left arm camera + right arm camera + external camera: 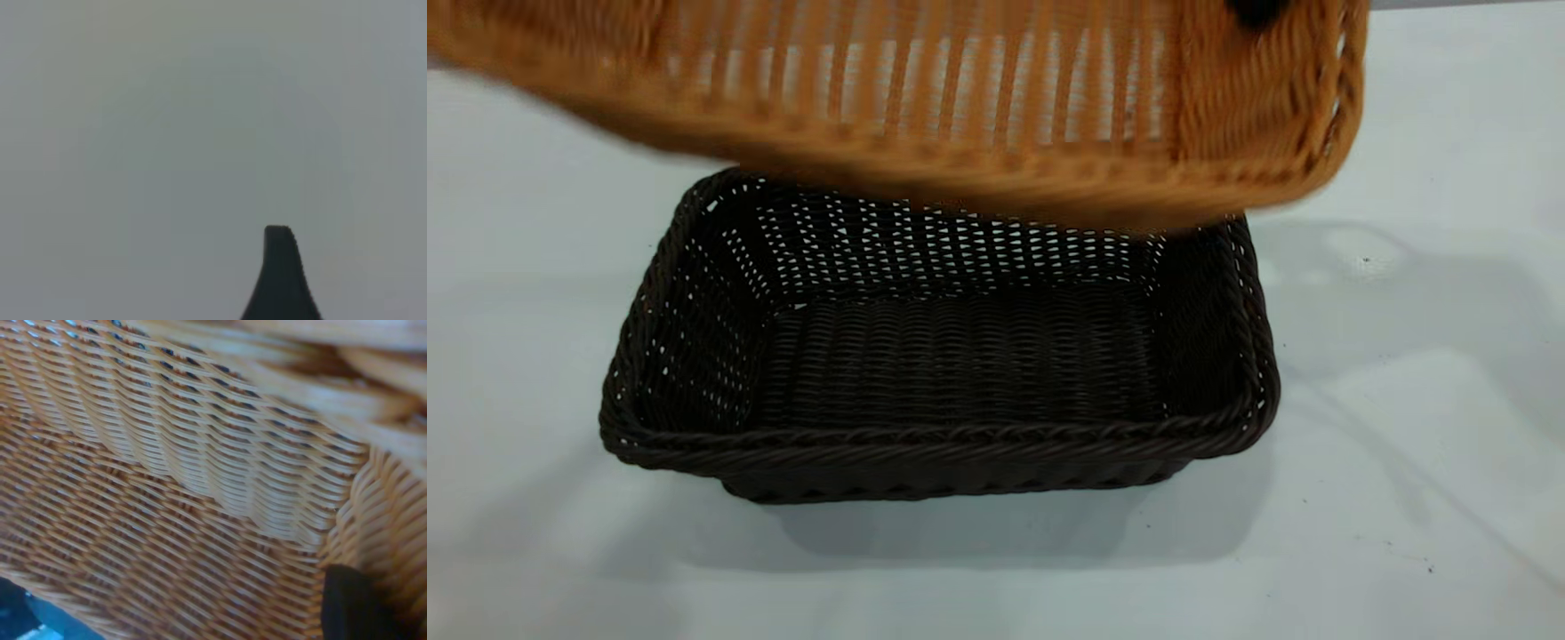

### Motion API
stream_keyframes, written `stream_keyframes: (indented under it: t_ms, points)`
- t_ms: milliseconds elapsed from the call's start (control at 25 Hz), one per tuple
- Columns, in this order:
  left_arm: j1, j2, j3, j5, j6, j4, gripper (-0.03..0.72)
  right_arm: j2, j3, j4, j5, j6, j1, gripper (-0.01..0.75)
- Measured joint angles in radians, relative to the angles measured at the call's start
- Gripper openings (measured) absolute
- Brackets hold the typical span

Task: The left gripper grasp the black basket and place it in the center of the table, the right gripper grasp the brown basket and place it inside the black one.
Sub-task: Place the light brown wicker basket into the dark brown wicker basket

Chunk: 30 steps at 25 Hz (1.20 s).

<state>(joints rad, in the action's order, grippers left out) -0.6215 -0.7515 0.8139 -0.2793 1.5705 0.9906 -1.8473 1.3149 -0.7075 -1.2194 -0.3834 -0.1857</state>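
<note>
Now the white tabletop point(1432, 373) carries the black basket point(938, 391), which sits flat near the middle with its mouth up, so I judge the first half of the task done. Above it, over its far side, hangs the brown basket point(978, 98), clear of the tabletop and tilted; I cannot tell if it touches the dark rim. I believe it is lifted there so it can go down into the black one. The right tool point(350, 607) shows one dark finger inside the brown basket at its wall; it carries the basket, so I judge it clenched on the rim. The left tool point(280, 280) is over bare tabletop; only one fingertip shows, so I cannot tell its state.
</note>
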Motion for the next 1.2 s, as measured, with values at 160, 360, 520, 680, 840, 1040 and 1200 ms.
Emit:
stream_keyframes:
  t_ms: [160,360,520,680,840,1040,1200]
  points:
    - [0.0,0.0,0.0,-0.05,0.0,0.007,0.459,-0.061,0.0,0.011,0.0,0.004,-0.015,0.112]
    - [0.0,0.0,0.0,-0.052,0.0,0.005,0.449,-0.116,0.0,0.011,0.001,0.004,-0.015,0.112]
    - [0.0,0.0,0.0,-0.052,0.0,0.003,0.432,-0.142,0.0,0.011,0.003,0.005,-0.027,0.112]
    - [0.0,0.0,0.0,-0.057,0.0,0.003,0.419,-0.146,0.0,0.018,0.002,0.003,-0.026,0.112]
    - [0.0,0.0,0.0,-0.057,0.0,0.002,0.418,-0.147,0.0,0.033,0.0,0.002,-0.029,0.112]
    - [0.0,-0.001,0.0,-0.056,0.0,0.002,0.418,-0.147,0.0,0.041,-0.002,0.002,-0.054,0.112]
    - [0.0,-0.001,0.0,-0.054,0.0,0.003,0.418,-0.155,0.0,0.061,-0.002,0.003,-0.081,0.111]
